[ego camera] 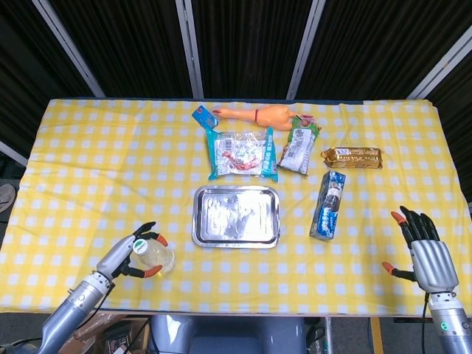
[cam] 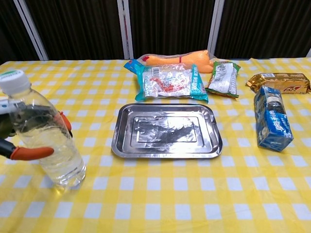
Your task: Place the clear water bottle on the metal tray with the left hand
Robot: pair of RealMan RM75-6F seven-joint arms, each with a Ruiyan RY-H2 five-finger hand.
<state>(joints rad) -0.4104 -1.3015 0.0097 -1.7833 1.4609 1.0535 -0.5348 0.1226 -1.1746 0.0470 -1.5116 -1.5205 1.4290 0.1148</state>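
My left robot hand [cam: 14, 138] wraps the bottle [cam: 41, 136], tilted, left of the tray [cam: 166, 146] on the table [ego camera: 88, 162]; base contact appears unclear. My right robot hand [ego camera: 428, 254] rests spread, empty.

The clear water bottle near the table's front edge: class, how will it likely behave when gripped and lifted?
The clear water bottle looks thin-walled, so it may dent under the left robot hand. It appears only partly full, probably moderately heavy for its size. Tall, narrow and already tilted in the chest view, it could tip easily.
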